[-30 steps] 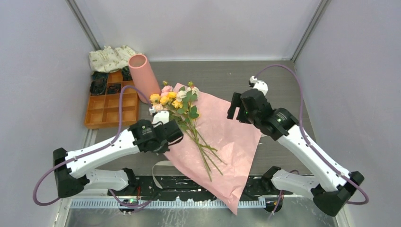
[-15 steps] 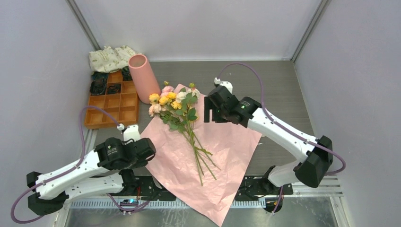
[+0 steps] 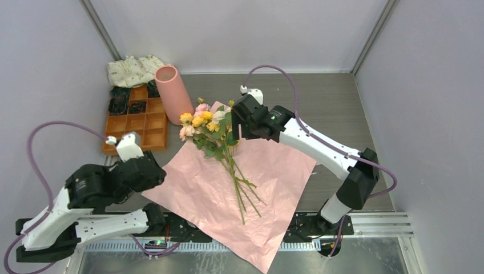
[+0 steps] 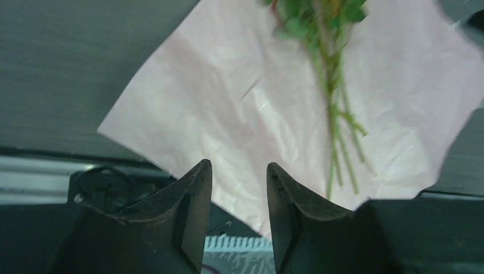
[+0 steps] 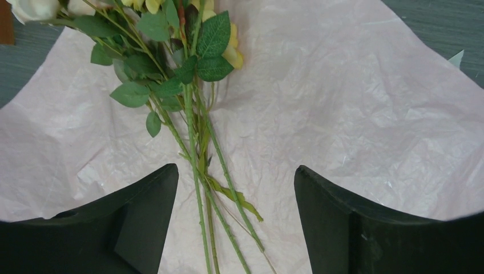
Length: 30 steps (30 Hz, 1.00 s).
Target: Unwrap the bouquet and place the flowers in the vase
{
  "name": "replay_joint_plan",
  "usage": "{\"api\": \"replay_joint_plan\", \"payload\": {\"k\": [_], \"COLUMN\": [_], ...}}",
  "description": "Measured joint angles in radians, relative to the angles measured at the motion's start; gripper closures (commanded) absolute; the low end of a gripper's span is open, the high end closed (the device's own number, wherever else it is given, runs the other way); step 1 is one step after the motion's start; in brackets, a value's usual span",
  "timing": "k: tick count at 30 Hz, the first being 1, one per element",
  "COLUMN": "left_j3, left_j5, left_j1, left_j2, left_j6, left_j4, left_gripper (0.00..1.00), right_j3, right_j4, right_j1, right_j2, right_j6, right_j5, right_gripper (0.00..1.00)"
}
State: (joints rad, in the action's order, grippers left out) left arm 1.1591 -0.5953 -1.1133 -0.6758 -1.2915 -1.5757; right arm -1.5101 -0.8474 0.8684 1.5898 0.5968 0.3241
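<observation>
The bouquet lies unwrapped: its pink paper (image 3: 274,171) is spread flat on the table. The flowers (image 3: 210,123) rest on it, heads toward the vase (image 3: 173,91) and green stems (image 3: 242,191) trailing toward the near edge. The vase is a tall salmon-pink cylinder standing at the back left. My right gripper (image 3: 235,124) hovers over the leafy upper stems (image 5: 197,131), open (image 5: 235,177), touching nothing. My left gripper (image 3: 149,171) sits off the paper's left corner. In the left wrist view it is open (image 4: 238,171) and empty, with the paper (image 4: 240,114) beyond its tips.
An orange compartment tray (image 3: 122,140) holding dark items lies left of the vase. A patterned cloth bag (image 3: 134,69) sits behind it. The paper's near corner overhangs the arms' mounting rail (image 3: 354,217). Grey walls close in three sides.
My left arm pulled back to the left and its jaws opened, letting go of the paper, which now lies flatter and wider. My right arm swung left over the flowers.
</observation>
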Motion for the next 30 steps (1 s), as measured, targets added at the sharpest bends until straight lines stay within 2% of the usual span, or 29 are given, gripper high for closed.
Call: {"api": "replay_joint_plan", "payload": {"k": [5, 11, 16, 21, 25, 30], "left_j3": [0.277, 0.381, 0.297, 0.130, 0.148, 0.241], "left_j5": [-0.159, -0.219, -0.025, 0.275, 0.402, 0.465], "left_j1": [0.000, 0.023, 0.194, 0.347, 0.359, 0.359], "left_j2": [-0.135, -0.309, -0.411, -0.562, -0.738, -0.929], "left_j6": [0.124, 0.340, 0.472, 0.508, 0.514, 0.527], "left_j4": [-0.006, 0.151, 0.388, 0.615, 0.709, 0.769], "left_gripper": [0.51, 0.48, 0.54, 0.57, 0.59, 0.60], "right_j3": [-0.126, -0.282, -0.215, -0.034, -0.019, -0.019], "right_j4": [-0.033, -0.066, -0.066, -0.085, -0.104, -0.114], "right_j1": [-0.004, -0.023, -0.087, -0.190, -0.249, -0.257], "right_j2": [0.055, 0.170, 0.156, -0.027, -0.214, -0.358], "right_j6": [-0.024, -0.051, -0.023, 0.011, 0.008, 0.003], "right_j5": [0.021, 0.024, 0.034, 0.105, 0.167, 0.193], "right_gripper": [0.21, 0.32, 0.32, 0.29, 0.28, 0.27]}}
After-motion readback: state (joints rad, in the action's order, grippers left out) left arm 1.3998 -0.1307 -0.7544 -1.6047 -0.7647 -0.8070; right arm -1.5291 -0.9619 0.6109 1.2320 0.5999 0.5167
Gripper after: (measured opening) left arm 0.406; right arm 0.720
